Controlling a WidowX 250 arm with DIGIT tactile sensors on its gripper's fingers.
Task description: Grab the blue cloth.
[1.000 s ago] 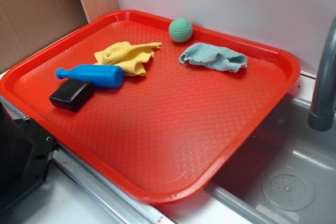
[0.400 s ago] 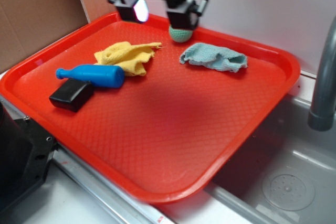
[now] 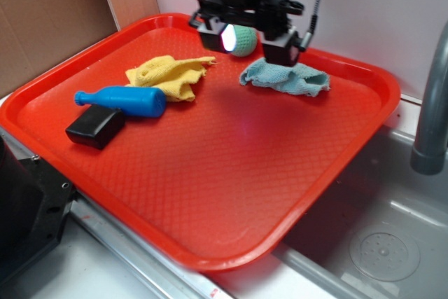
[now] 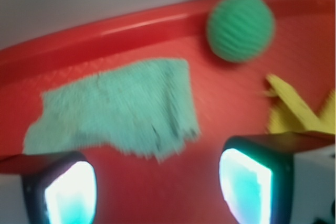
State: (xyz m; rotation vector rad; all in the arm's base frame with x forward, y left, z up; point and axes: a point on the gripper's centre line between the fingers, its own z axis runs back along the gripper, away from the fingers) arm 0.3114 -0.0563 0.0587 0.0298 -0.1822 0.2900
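Robot arm with its gripper (image 3: 253,38) pointing down from above, fingers spread.

The black wrist descends from the top edge of the exterior view, a cable trailing off its right side. Two black fingers (image 3: 282,48) hang well apart with a wide gap between them; one finger's inner pad glows white. In the wrist view, both pads (image 4: 245,186) appear bright cyan-white at the lower corners, nothing between them.

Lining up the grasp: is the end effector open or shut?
Open. The end effector shows two lit fingers set wide apart, nothing between them, above the blue cloth.
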